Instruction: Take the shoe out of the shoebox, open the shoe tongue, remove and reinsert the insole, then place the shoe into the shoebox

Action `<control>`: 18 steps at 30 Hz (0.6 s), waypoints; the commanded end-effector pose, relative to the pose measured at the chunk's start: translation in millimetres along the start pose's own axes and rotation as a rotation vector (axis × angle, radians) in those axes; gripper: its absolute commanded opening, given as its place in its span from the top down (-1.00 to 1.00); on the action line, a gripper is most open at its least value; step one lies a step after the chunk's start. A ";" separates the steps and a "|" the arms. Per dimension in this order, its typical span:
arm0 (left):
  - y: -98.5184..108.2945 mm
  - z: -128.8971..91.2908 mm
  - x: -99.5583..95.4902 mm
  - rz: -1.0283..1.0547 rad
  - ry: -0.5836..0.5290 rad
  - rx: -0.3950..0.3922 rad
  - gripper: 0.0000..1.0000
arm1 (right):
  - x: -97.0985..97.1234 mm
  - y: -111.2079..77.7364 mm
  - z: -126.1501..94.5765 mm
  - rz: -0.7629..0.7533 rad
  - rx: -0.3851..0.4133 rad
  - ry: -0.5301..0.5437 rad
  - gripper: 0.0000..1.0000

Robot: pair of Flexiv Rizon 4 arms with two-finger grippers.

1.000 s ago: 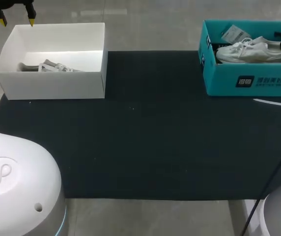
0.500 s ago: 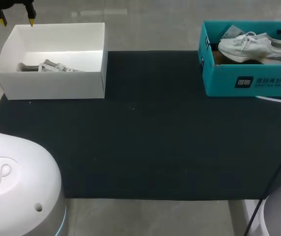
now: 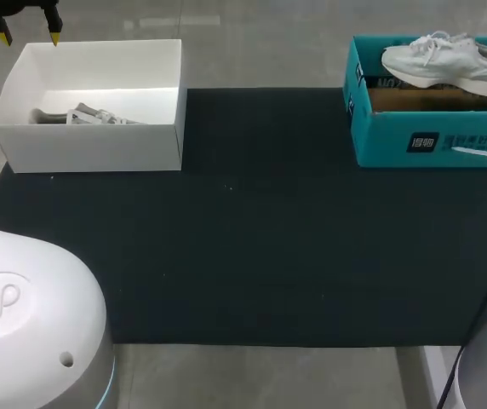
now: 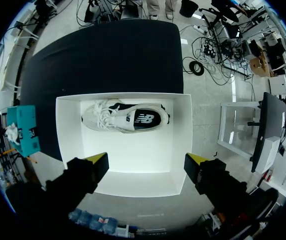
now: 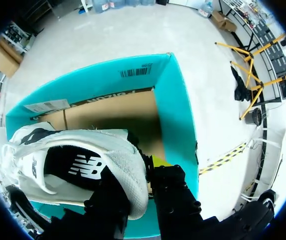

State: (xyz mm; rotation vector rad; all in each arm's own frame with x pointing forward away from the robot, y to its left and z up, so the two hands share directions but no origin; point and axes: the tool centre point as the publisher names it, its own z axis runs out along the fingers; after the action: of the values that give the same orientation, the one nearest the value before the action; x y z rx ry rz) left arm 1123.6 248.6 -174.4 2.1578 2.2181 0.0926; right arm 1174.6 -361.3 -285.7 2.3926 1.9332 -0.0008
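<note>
Upper right of the frame, the right claw [image 5: 144, 170] grips the shoe [image 3: 444, 61] by its heel above the teal box [image 3: 380, 136]; raise it level, clear of the rim.

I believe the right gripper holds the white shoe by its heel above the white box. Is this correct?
Not quite. The right gripper does hold the white shoe by its heel, but above the teal shoebox, not the white box. The head view shows this.

A black-topped table [image 3: 252, 239] carries a white box [image 3: 90, 149] and teal shoebox [image 3: 384, 141].
</note>
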 end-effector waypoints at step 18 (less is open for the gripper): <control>-0.3 -0.4 0.1 0.001 0.002 0.000 -1.00 | 20.1 -24.6 -118.0 0.039 -0.044 -0.094 1.00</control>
State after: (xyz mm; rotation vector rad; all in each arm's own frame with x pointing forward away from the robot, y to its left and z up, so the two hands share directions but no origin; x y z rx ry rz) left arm 1123.6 248.6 -174.5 2.1578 2.2181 0.0925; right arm 1169.0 -340.4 -188.6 2.3981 1.8587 -0.1120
